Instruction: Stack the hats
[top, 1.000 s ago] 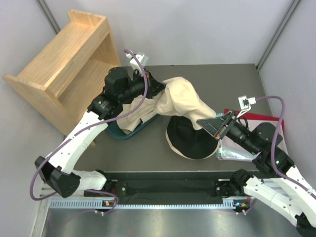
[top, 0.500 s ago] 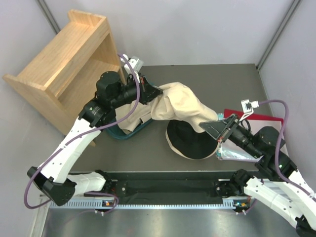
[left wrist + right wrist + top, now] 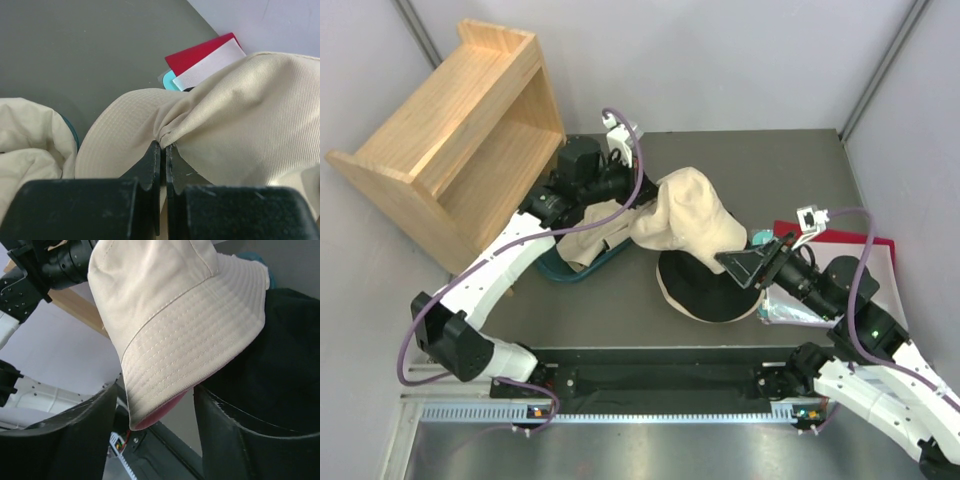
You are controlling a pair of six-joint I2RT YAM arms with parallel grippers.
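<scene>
A cream-beige hat (image 3: pixel 692 212) hangs above the table, and my left gripper (image 3: pixel 643 196) is shut on a fold of its fabric (image 3: pixel 240 125). In the left wrist view the fingertips (image 3: pixel 156 150) pinch the cloth with no gap. My right gripper (image 3: pixel 738 263) is open around the hat's brim (image 3: pixel 185 355); the brim edge hangs loose between the fingers (image 3: pixel 90 425) and touches neither. Below lies a mostly black hat (image 3: pixel 705 292), its crown dark at the right of the right wrist view (image 3: pixel 285 365). More cream hats (image 3: pixel 590 235) lie in the teal tub (image 3: pixel 582 271).
A wooden shelf unit (image 3: pixel 450 130) stands at the back left, close to the left arm. A red and white flat item (image 3: pixel 845 243) and a silvery packet (image 3: pixel 790 312) lie at the right, under the right arm. Grey walls close in the table.
My right gripper has opened and let go of the cream hat's brim. The hat, earlier stretched between both grippers, now hangs bunched from the left gripper, which has shifted slightly.
</scene>
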